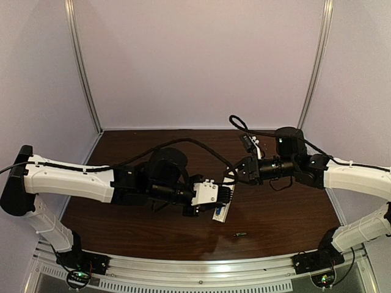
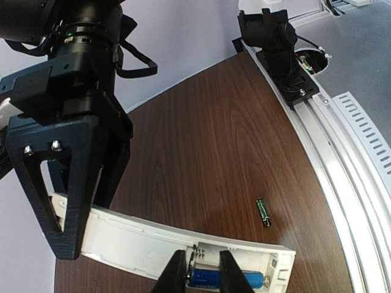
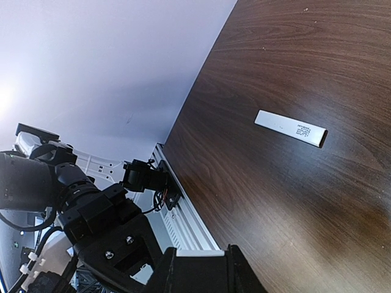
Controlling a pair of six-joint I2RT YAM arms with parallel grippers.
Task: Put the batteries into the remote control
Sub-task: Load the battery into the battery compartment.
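The white remote control [image 2: 140, 241] hangs just above the table, its battery recess facing up. My right gripper [image 3: 195, 253] is shut on its far end, and a white edge shows between the fingers. One blue battery [image 2: 211, 279] lies in the recess. My left gripper [image 2: 201, 262] is right over it, open by a narrow gap; one finger stands at the battery's end and the other crosses its body. A second battery [image 2: 263, 212] lies loose on the wood, also seen as the dark speck [image 1: 239, 234]. From above, both grippers meet at the remote [image 1: 221, 210].
The thin white cover strip [image 3: 290, 128] lies flat on the dark wooden table [image 1: 153, 232]. An aluminium rail [image 2: 342, 159] runs along the near edge, with a black arm base [image 2: 281, 43] bolted to it. Pale walls close in the back and sides.
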